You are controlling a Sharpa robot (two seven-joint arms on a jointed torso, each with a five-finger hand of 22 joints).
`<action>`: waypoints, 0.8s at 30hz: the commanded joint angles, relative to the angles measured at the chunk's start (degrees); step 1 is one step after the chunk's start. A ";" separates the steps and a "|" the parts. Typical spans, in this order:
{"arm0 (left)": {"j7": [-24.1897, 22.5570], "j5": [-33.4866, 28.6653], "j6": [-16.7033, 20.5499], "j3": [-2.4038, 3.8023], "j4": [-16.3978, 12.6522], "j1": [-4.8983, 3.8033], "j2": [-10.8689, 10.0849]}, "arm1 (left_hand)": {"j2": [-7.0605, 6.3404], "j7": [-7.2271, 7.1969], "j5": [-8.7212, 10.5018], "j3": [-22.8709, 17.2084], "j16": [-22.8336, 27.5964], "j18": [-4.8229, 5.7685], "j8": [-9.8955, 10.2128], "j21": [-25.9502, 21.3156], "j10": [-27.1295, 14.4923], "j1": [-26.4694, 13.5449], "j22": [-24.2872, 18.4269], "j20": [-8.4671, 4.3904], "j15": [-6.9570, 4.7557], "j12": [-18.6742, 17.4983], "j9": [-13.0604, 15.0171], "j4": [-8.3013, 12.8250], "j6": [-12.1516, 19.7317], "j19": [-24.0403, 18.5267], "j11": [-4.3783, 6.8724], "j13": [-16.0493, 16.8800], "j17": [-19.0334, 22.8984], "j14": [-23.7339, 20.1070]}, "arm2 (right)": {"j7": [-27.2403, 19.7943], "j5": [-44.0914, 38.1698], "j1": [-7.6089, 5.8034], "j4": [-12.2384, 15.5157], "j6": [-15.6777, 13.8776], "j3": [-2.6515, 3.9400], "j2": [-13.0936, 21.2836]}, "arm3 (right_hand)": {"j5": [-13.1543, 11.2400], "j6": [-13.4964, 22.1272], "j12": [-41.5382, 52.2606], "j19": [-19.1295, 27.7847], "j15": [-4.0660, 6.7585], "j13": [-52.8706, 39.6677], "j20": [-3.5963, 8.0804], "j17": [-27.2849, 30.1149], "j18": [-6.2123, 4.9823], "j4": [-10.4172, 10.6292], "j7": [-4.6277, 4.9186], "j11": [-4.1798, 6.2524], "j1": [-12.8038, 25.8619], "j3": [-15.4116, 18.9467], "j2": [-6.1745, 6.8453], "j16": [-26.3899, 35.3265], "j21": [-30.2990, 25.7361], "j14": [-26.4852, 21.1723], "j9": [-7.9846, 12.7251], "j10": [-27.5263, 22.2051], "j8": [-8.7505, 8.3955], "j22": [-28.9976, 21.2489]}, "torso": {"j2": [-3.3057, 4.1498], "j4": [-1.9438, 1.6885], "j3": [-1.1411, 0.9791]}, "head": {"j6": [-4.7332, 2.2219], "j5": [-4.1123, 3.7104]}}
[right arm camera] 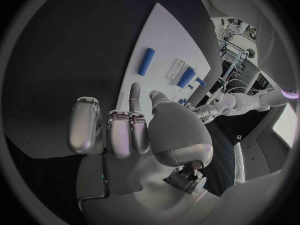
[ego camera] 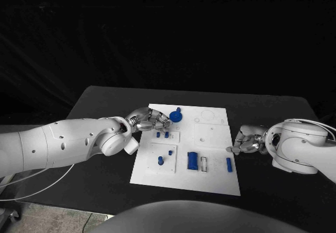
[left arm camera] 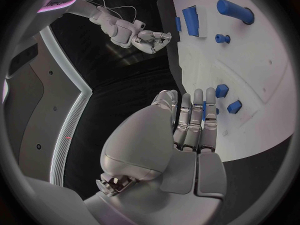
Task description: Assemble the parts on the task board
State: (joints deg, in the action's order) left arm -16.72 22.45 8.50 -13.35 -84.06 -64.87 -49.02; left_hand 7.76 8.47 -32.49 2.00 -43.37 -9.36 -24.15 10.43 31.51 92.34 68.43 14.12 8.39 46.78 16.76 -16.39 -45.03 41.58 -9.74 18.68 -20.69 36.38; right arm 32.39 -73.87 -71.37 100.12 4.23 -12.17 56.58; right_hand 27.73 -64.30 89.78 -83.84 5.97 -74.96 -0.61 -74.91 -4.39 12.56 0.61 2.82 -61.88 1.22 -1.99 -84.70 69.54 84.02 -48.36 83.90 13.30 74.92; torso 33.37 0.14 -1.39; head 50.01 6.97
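Note:
The white task board lies mid-table with several blue parts on it. A round blue part stands near its far edge, two small ones sit by the left edge, and a blue block and a blue bar lie near the front. My left hand hovers over the board's far left corner. Its fingers are straight, side by side and hold nothing, just short of two small parts. My right hand sits at the board's right edge, fingers curled in and empty.
A pale rectangular frame lies next to the blue block. Two more small blue parts stand left of it. Black table runs all round the board. The right hand hangs beyond the board's edge in the left wrist view.

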 commanded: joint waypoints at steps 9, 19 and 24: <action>0.32 0.54 -1.75 0.02 -0.02 0.12 0.33 | -0.07 0.39 -0.23 -0.44 -0.23 -0.42 -0.23 0.24 0.54 0.75 0.18 -0.17 -0.08 -0.30 0.08 0.11 0.04 -0.08 -0.09 -0.12 0.08 0.46 | 2.01 -3.24 1.18 -0.42 1.96 -0.04 -0.13 | -2.58 -0.58 0.22 -0.52 0.58 -15.04 0.69 -8.18 0.39 1.65 -0.23 0.52 -0.16 -1.48 -0.13 -0.14 0.56 4.69 -2.02 6.10 1.42 9.83 | 0.04 -0.09 0.01 | -0.01 -0.17; 0.87 0.61 -1.80 0.02 -0.02 0.13 0.04 | -0.10 0.45 -0.25 -0.55 -0.27 -0.41 -0.26 0.29 0.66 0.79 0.29 -0.18 -0.08 -0.30 0.08 0.10 0.06 -0.10 -0.12 -0.17 0.09 0.55 | 1.47 -3.16 1.86 -0.58 0.72 -0.05 -0.54 | -5.41 -0.55 0.22 -0.44 0.64 -15.04 0.76 -7.86 0.36 3.12 -0.32 0.60 0.45 -1.71 -0.03 0.03 0.52 4.63 -3.37 6.10 2.14 9.79 | -0.03 -0.07 0.01 | -0.01 0.10; 1.06 0.62 -1.97 0.02 0.04 0.13 0.13 | -0.11 0.45 -0.25 -0.56 -0.28 -0.41 -0.26 0.29 0.67 0.79 0.30 -0.18 -0.08 -0.30 0.08 0.10 0.07 -0.10 -0.12 -0.18 0.09 0.55 | 1.35 -2.86 2.59 -0.64 0.67 -0.05 -0.80 | -7.18 -0.42 0.22 -0.33 0.65 -15.04 0.77 -7.67 0.32 3.78 -0.33 0.61 0.89 -1.74 -0.14 0.15 0.32 4.59 -4.05 6.10 2.42 9.72 | 0.02 0.00 0.01 | -0.01 0.13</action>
State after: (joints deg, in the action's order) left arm -15.76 22.69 7.83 -13.35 -83.98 -64.78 -48.99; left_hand 7.53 8.47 -32.49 1.87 -43.37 -9.36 -24.15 10.43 31.72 92.57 68.64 14.12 8.18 46.78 16.76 -16.25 -45.03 41.58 -9.95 18.57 -20.65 36.60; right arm 33.63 -76.24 -68.90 99.55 5.07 -12.19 55.85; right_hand 20.59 -64.53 89.78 -83.82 6.37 -74.96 -0.19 -74.90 -4.40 15.94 0.38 3.03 -61.38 -0.52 -2.25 -84.70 70.02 84.02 -52.38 84.10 15.55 74.92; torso 33.37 0.10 -1.37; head 50.01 7.09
